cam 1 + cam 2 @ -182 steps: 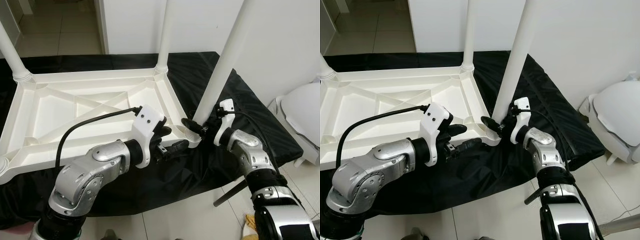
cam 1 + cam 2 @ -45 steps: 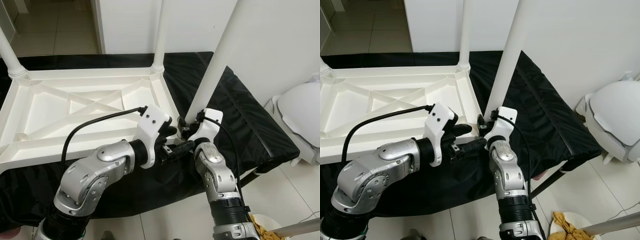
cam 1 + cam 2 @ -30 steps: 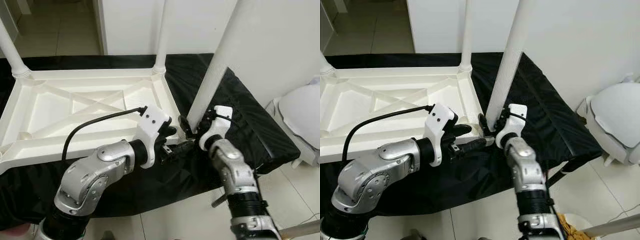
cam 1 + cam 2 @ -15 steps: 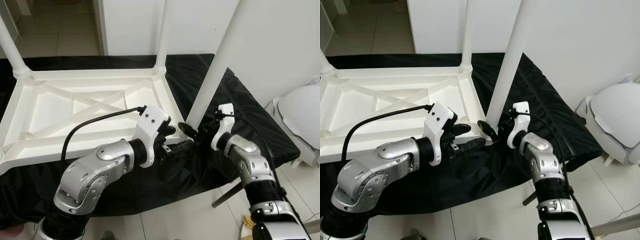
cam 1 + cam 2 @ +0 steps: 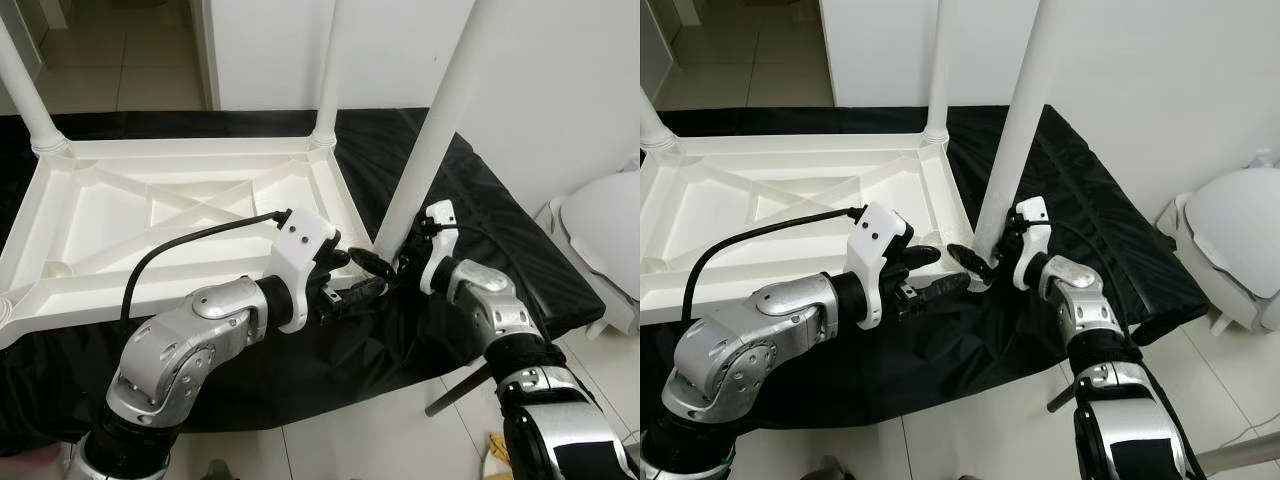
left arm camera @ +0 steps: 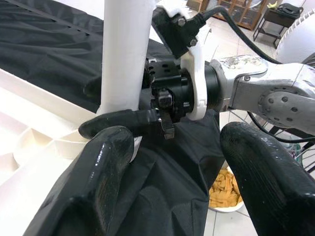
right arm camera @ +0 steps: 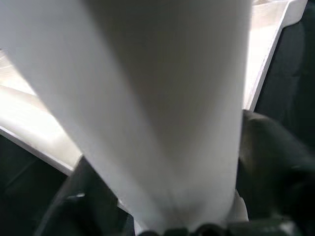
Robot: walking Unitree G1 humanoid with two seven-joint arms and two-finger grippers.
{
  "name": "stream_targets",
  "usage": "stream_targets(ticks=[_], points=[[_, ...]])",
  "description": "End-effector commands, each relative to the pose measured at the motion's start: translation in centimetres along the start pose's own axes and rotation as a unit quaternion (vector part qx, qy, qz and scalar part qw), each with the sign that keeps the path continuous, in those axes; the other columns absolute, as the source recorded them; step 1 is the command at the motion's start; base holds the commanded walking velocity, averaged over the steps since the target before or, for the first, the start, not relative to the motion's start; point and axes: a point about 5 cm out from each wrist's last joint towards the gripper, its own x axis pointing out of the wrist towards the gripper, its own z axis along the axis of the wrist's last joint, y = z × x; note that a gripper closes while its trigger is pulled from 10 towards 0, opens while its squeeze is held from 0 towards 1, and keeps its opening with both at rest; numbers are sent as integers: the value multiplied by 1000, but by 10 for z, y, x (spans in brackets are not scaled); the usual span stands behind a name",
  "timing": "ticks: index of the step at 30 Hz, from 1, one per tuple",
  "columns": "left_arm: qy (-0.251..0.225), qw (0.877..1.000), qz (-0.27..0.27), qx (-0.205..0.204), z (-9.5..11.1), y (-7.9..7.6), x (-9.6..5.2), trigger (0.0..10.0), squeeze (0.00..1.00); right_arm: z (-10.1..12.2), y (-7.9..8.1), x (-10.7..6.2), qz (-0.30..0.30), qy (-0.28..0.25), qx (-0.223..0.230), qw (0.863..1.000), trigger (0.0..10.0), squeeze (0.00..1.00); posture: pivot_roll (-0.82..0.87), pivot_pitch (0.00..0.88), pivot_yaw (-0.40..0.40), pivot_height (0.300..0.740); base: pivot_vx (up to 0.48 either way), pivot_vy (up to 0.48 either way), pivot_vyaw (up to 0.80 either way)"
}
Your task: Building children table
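Note:
A white plastic children's table point(image 5: 150, 215) lies upside down on a black cloth, its legs pointing up. The near right leg point(image 5: 440, 110) stands in the corner socket point(image 5: 980, 272). My right gripper point(image 5: 385, 260) is shut on this leg just above the socket; in the right wrist view the leg point(image 7: 147, 98) sits between dark fingers point(image 7: 275, 152). My left gripper point(image 5: 348, 275) hovers open beside that corner, just left of the leg. In the left wrist view its fingers point(image 6: 98, 167) are spread wide, with the leg point(image 6: 125, 49) and the right gripper's finger point(image 6: 123, 122) beyond them.
Two more legs stand at the far right corner point(image 5: 325, 70) and far left corner point(image 5: 25, 90). The black cloth point(image 5: 500, 240) drapes over the support's right edge, with a metal strut point(image 5: 460, 390) below. A white rounded fixture point(image 5: 600, 230) is at the right, a wall behind.
My right arm has swung from the middle out to the right, turning its wrist around the leg's base while the gripper stays there. The left gripper holds its place.

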Motion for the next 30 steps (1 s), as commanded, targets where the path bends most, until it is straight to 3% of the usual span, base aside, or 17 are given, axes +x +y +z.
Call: stream_targets(ticks=[1, 14, 19, 30], points=[[2, 1000, -1, 1, 0, -2, 1, 10000, 0, -3, -1, 1, 11, 14, -7, 1000, 0, 0, 22, 37, -67, 740, 0, 0, 0], [10, 999, 48, -2, -7, 9, 7, 10000, 0, -10, -3, 1, 9, 17, 11, 1000, 0, 0, 22, 38, -69, 740, 0, 0, 0], [32, 993, 110, 3, -25, 23, 16, 10000, 0, -12, -6, -1, -9, 10, 18, 1000, 0, 0, 11, 40, -69, 740, 0, 0, 0], [15, 992, 127, 9, -33, 26, 22, 10000, 0, -20, -8, -2, -34, 24, 32, 999, 0, 0, 3, 40, -73, 740, 0, 0, 0]])
